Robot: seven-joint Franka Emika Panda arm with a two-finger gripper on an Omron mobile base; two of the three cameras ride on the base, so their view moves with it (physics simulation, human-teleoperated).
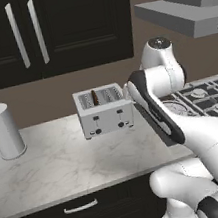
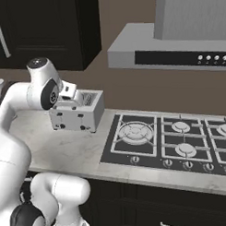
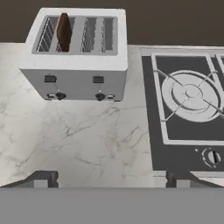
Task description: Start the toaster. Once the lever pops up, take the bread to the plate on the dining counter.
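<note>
nothing is done yet: the bread (image 3: 64, 31) sits in the toaster (image 3: 77, 57), levers unpressed; the gripper (image 3: 111, 179) is held wide, empty, above the worktop (image 3: 78, 135).

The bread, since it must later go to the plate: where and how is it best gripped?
Grip the bread by its exposed top edge, from straight above. It stands upright in a slot near one end of the toaster, mostly sunk between the slot walls, so probably only that edge is reachable, with the fingers closing across its thin faces.
</note>
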